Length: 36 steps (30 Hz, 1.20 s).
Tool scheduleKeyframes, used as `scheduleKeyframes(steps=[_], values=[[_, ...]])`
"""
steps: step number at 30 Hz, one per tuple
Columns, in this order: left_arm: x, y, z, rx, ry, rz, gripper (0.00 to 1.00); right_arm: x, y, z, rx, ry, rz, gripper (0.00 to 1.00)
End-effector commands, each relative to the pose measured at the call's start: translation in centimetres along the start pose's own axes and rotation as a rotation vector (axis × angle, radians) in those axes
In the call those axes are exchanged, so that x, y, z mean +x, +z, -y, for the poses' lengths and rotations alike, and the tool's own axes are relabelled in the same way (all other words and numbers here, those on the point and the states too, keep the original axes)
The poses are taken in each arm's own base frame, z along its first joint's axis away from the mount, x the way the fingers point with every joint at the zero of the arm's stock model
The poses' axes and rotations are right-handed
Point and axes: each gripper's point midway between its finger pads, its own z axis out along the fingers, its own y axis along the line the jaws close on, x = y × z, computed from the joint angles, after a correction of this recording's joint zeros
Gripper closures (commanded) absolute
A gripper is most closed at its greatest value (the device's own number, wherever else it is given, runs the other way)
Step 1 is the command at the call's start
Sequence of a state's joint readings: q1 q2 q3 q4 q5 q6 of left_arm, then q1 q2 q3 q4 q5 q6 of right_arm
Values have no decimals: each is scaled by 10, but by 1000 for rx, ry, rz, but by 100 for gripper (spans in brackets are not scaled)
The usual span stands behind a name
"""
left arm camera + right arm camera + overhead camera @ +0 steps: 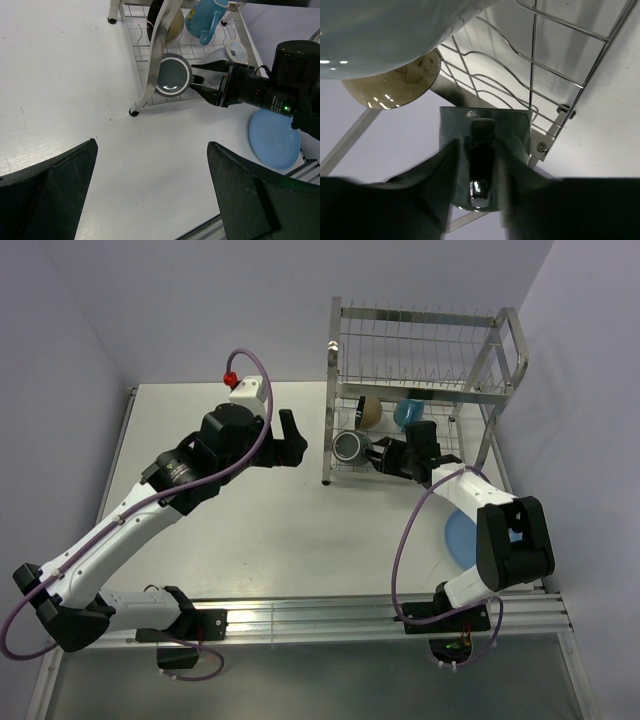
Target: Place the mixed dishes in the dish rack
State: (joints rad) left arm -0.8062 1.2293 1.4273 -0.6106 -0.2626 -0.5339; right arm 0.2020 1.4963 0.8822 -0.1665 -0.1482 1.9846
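Observation:
The dish rack (420, 350) (159, 47) (555, 65) stands at the back right. On its lower tier a dark grey-black mug (351, 447) (172, 75) (480, 127) lies on its side. My right gripper (385, 453) (199, 79) (479, 145) straddles the mug's handle, its jaws slightly apart from it. The tan bowl (370, 410) (172, 22) (395, 85), light blue mug (408, 412) (205, 17) and white mug (227, 52) also lie in the lower tier. On the table lies the light blue plate (460, 538) (275, 139). My left gripper (285, 440) (152, 145) hovers wide open, holding nothing.
The rack's steel leg (145, 95) stands just left of the dark mug. The right arm (510, 540) partly covers the plate. The rack's upper tier (415, 340) holds nothing. White tabletop (250, 530) stretches left of the rack.

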Motion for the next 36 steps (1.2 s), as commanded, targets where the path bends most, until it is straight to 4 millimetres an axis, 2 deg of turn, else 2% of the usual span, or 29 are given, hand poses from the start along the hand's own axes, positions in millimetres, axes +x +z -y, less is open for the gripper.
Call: scheduleKeyframes(steps=[1, 2, 5, 15, 21, 26, 27, 28, 30, 31, 33, 34, 36], values=[[-6, 1, 2, 16, 14, 12, 2, -13, -1, -44, -43, 838, -38, 46], [-5, 2, 1, 14, 13, 9, 2, -13, -1, -44, -43, 837, -38, 33], [-4, 4, 1, 16, 11, 8, 2, -12, -1, -44, -45, 834, -45, 23], [0, 7, -1, 13, -15, 2, 2, -11, -5, -36, -25, 809, -40, 13], [8, 9, -2, 17, -17, -15, 2, -11, -20, -39, -67, 667, -19, 10], [21, 13, 4, 45, -9, -78, 5, -6, -38, -39, -46, 363, 40, 10], [24, 13, 5, 56, -12, -89, 5, 0, -47, -49, -67, 306, 36, 10], [25, 13, 6, 63, -14, -90, 5, -3, -49, -40, -35, 207, 69, 9], [26, 13, 9, 77, -15, -94, 6, -1, -62, -44, -50, 103, 87, 9], [27, 13, 10, 87, -14, -98, 6, -6, -66, -36, -32, -2, 123, 10], [30, 14, 13, 101, -7, -118, 7, -5, -79, -33, -24, -100, 136, 9], [34, 14, 18, 127, -6, -141, 7, -8, -83, -22, 3, -185, 146, 10], [44, 19, 23, 149, -7, -194, 8, -11, -96, -16, -7, -281, 161, 11]])
